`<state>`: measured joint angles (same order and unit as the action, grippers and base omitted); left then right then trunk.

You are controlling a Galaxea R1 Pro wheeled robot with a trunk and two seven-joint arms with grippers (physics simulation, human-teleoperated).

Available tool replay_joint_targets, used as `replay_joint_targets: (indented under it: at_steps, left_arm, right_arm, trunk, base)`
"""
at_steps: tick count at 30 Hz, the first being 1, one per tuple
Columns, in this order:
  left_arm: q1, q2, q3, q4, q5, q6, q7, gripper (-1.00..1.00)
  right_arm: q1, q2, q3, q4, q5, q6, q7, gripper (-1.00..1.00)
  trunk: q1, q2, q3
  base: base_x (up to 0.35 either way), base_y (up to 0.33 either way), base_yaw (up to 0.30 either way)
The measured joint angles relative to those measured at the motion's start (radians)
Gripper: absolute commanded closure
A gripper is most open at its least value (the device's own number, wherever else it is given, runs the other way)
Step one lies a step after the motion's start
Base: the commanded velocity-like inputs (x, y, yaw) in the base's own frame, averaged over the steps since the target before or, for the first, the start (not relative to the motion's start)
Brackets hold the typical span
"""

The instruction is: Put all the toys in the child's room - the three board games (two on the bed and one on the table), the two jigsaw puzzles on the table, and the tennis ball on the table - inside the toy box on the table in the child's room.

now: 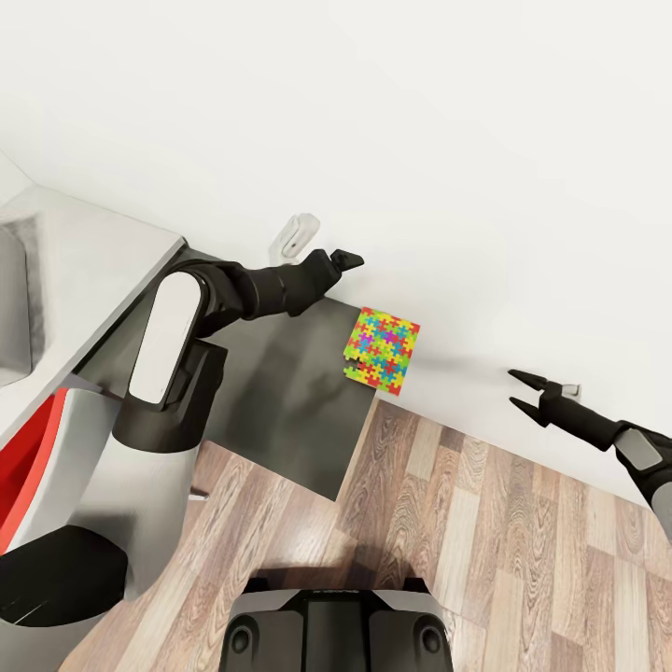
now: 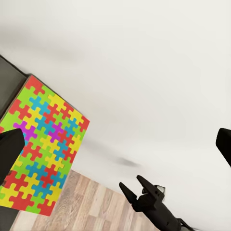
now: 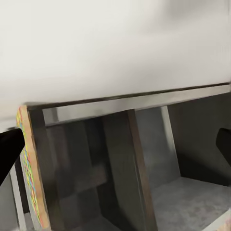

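Jigsaw puzzle propped at the dark counter's far corner, against the wall. My left pincer hovers above it, fingers apart; right pincer apart too, well off. Risk: a careless nudge tips it to the floor

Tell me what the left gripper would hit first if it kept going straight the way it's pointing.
Likely the white wall. The left gripper points past the jigsaw puzzle, which sits off to one side of its line, and the right gripper lies lower. Depth is unclear.
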<state>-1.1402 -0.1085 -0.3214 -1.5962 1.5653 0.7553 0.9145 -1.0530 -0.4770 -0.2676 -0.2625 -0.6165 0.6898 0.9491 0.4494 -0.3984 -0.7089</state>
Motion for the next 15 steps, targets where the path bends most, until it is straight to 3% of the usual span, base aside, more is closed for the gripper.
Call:
replay_joint_targets:
  at_steps: [7, 15]
  left_arm:
    - [0.001, 0.000, 0.000, 0.000, 0.002, -0.001, 0.000, -1.00]
    - [0.001, -0.002, -0.001, 0.000, 0.003, -0.001, 0.000, -1.00]
  right_arm:
    - [0.002, 0.001, -0.001, 0.003, 0.000, -0.014, -0.002, -1.00]
    - [0.002, 0.002, -0.002, 0.013, 0.000, -0.022, -0.002, -1.00]
  trunk:
    - [0.000, 0.000, 0.000]
    - [0.000, 0.000, 0.001]
  base:
    - [0.000, 0.000, 0.042]
    - [0.000, 0.000, 0.163]
